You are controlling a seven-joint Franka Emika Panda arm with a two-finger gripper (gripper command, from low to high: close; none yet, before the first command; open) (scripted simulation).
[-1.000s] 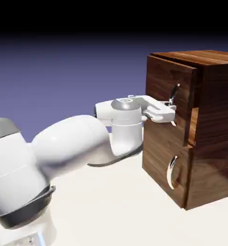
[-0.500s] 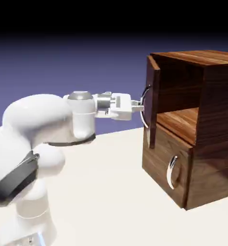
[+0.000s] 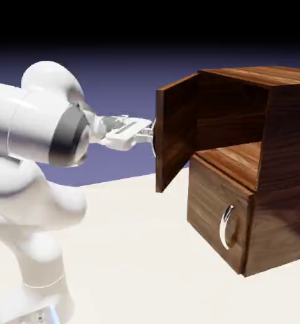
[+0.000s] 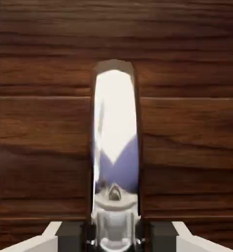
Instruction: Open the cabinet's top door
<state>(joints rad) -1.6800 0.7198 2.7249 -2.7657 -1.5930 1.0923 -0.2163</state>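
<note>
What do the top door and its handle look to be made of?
Door: dark walnut-like wood, smooth, perhaps veneer; streaky grain shows in both views. Handle: polished silver metal, probably chrome; it mirrors the violet backdrop. Being rendered, both are looks only.

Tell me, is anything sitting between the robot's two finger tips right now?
Yes. The hand view shows the top door's silver handle between the gripper's tips, against the door's dark wood. The exterior view shows the gripper at that open door.
</note>
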